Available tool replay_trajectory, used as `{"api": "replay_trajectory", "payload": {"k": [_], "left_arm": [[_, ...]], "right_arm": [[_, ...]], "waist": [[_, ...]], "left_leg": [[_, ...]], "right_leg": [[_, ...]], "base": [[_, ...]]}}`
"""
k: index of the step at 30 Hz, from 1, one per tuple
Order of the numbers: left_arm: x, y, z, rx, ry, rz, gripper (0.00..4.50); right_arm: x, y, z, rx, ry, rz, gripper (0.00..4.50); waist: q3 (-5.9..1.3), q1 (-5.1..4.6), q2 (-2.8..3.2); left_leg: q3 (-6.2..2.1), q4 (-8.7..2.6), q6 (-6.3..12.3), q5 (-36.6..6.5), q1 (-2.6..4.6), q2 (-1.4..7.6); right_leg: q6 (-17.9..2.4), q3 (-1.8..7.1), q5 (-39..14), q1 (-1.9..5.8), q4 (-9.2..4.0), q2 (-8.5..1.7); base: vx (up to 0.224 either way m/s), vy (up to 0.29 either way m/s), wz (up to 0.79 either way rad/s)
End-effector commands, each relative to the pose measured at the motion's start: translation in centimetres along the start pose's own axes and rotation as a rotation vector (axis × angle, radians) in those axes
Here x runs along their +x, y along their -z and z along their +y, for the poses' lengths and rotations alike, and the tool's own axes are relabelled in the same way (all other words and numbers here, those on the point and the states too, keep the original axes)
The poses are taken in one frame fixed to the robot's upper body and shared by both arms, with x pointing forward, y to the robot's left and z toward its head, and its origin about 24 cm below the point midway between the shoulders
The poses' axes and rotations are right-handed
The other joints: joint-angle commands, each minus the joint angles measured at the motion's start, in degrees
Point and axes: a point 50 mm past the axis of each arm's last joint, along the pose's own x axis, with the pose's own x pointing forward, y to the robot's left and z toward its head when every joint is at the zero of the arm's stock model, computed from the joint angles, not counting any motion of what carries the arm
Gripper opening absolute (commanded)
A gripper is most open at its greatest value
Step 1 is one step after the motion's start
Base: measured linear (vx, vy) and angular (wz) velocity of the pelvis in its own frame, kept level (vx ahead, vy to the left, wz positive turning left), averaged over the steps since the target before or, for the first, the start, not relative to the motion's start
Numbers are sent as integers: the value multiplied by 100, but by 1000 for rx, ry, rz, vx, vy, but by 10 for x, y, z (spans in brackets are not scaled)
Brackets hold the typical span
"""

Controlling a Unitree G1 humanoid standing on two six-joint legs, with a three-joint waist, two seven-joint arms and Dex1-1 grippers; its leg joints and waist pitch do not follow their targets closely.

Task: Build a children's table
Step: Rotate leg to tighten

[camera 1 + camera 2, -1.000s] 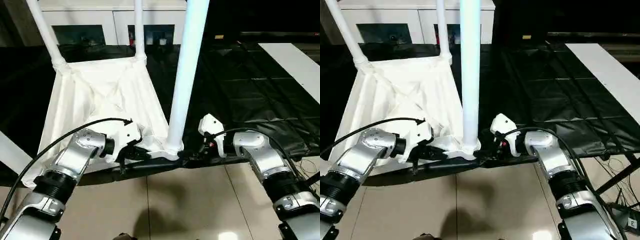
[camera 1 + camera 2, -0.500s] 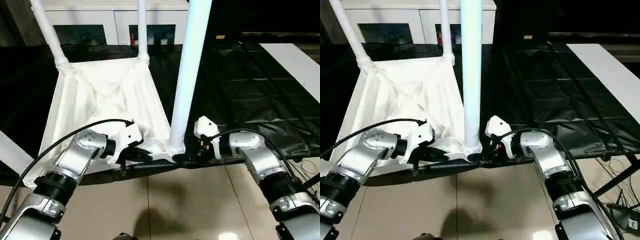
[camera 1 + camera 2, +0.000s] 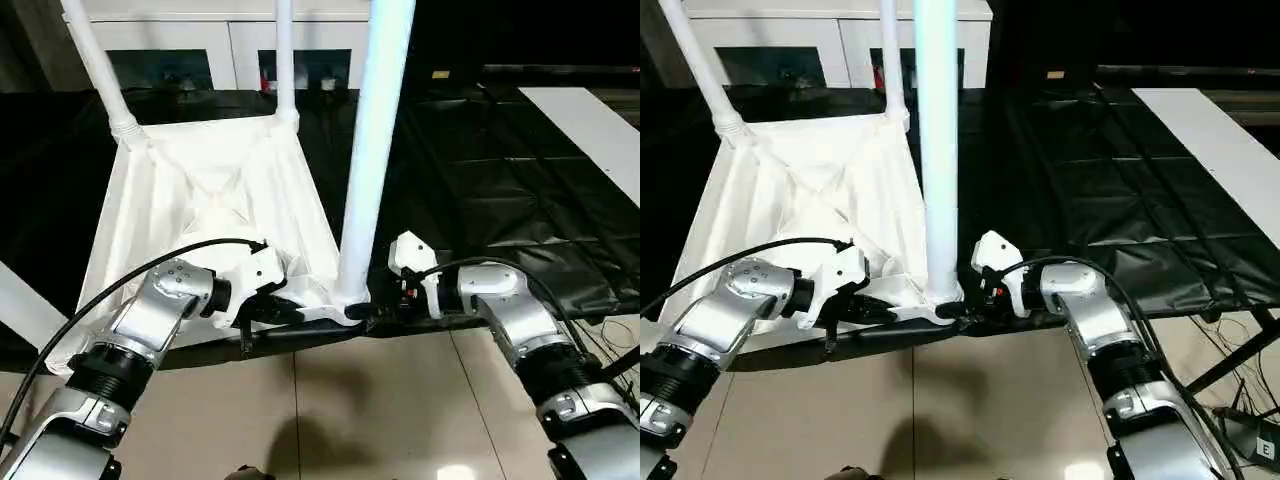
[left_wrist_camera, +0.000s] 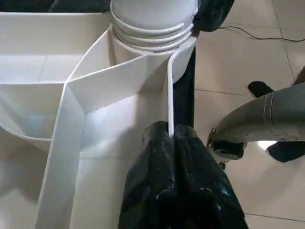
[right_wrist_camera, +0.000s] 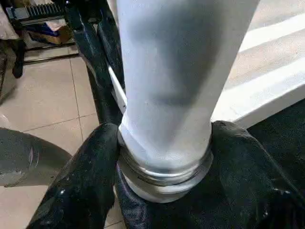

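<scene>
The children's table top (image 3: pixel 200 190) lies upside down on the black-covered table, its ribbed underside facing up. Four white legs stand in its corner sockets: one far left (image 3: pixel 95 60), one far right (image 3: pixel 284 55), one near left, partly out of view, and a near right one (image 3: pixel 372 150) close to me. My left gripper (image 3: pixel 275 310) is shut on the top's thin near rim (image 4: pixel 169 86), just beside the near right leg's socket. My right gripper (image 3: pixel 370 315) sits at the base of the near right leg (image 5: pixel 167 71), with a black finger (image 5: pixel 86 162) pressed against each side of its threaded collar.
The black-covered table (image 3: pixel 480 180) stretches away to the right, with a white board (image 3: pixel 590 120) lying on its far right. A white cabinet with glass doors (image 3: pixel 200 40) stands behind. Tiled floor (image 3: pixel 380 400) lies below the table's near edge. Cables hang at the right.
My right gripper has moved left to the near right leg's base and its fingers have narrowed around it. The left gripper has kept its hold on the rim.
</scene>
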Motion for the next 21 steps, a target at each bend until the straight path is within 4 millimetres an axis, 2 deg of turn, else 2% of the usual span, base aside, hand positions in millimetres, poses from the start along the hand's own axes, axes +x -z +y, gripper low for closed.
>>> {"api": "replay_trajectory", "payload": {"k": [1,3,4,5,6,9,11,12,13,14,15,16,17,18,19,21], "left_arm": [[6,-5,-6,19,55,-6,0],[7,-5,-5,13,42,-7,0],[12,-7,-1,6,-15,-12,0],[12,-7,-1,6,-15,-12,0],[17,-10,4,-8,-72,-22,0],[25,-15,11,-27,-151,-36,0],[39,-26,21,-69,-273,-57,0],[40,-26,22,-71,-277,-58,0],[45,-31,25,-89,-318,-67,0],[45,-31,25,-89,-318,-67,0],[53,-38,32,-128,-411,-75,0],[55,-41,34,-138,-436,-74,0],[59,-43,36,-144,-478,-64,0],[63,-46,39,-137,-524,-49,0],[64,-47,40,-132,-541,-42,0],[68,-47,41,-112,-568,-19,0]], "right_arm": [[6,-3,3,-6,-47,-11,270],[7,-3,3,3,-32,-19,270],[13,-2,-2,35,76,-31,270],[13,-2,-2,35,76,-31,269],[18,-3,-5,50,158,-41,269],[25,-2,-10,96,280,-53,269],[37,-4,-17,187,475,-71,269],[37,-4,-17,191,482,-71,269],[42,-4,-19,231,556,-68,269],[42,-4,-19,231,556,-68,269],[48,-4,-24,311,706,-53,269],[50,-3,-25,336,750,-45,269],[53,-3,-27,386,818,-37,269],[56,-3,-28,417,878,-26,269],[58,-3,-29,426,898,-21,269],[63,-7,-30,395,940,-5,269]], "waist": [[-431,-4,-41],[-436,-3,-35],[-432,-8,-42],[-426,-19,-44],[-415,-43,-46],[-400,-87,-50],[-397,-114,-48],[-389,-145,-45],[-405,-156,-67],[-404,-185,-62],[-408,-174,-2],[-403,-213,-28],[-421,-209,-37],[-428,-217,-15],[-436,-215,11],[-456,-209,2]], "left_leg": [[-215,-449,228,-975,180,388],[-212,-444,237,-949,183,388],[-212,-447,238,-948,179,388],[-210,-450,224,-971,182,392],[-221,-464,168,-1069,173,379],[-249,-486,-41,-1425,204,372],[-252,-497,-102,-1490,209,359],[-261,-512,-170,-1556,210,351],[-281,-510,-196,-1590,204,346],[-280,-508,-163,-1530,174,341],[-281,-500,-169,-1523,193,341],[-262,-494,-203,-1544,215,323],[-271,-493,-203,-1534,214,320],[-274,-497,-185,-1430,186,325],[-274,-492,-192,-1429,199,325],[-256,-476,-136,-1290,193,316]], "right_leg": [[-1528,240,-863,208,-334,-417],[-1535,243,-829,206,-330,-420],[-1540,243,-833,204,-331,-417],[-1548,249,-853,194,-337,-421],[-1514,251,-1012,189,-355,-419],[-1349,257,-1615,178,-426,-436],[-1270,257,-1740,166,-447,-427],[-1245,258,-1798,152,-461,-414],[-1210,247,-1872,179,-463,-437],[-1199,250,-1809,185,-461,-437],[-1194,258,-1781,171,-466,-444],[-1215,266,-1765,132,-481,-412],[-1227,257,-1752,156,-478,-423],[-1219,248,-1568,163,-474,-422],[-1236,249,-1493,158,-463,-419],[-1291,241,-1101,182,-440,-407]], "base": [[0,0,0],[0,0,0],[0,0,0],[0,0,0],[0,0,0],[0,0,0],[0,0,0],[0,0,0],[0,0,0],[0,0,0],[0,0,0],[0,0,0],[0,0,0],[0,0,0],[0,0,0],[0,0,0]]}}
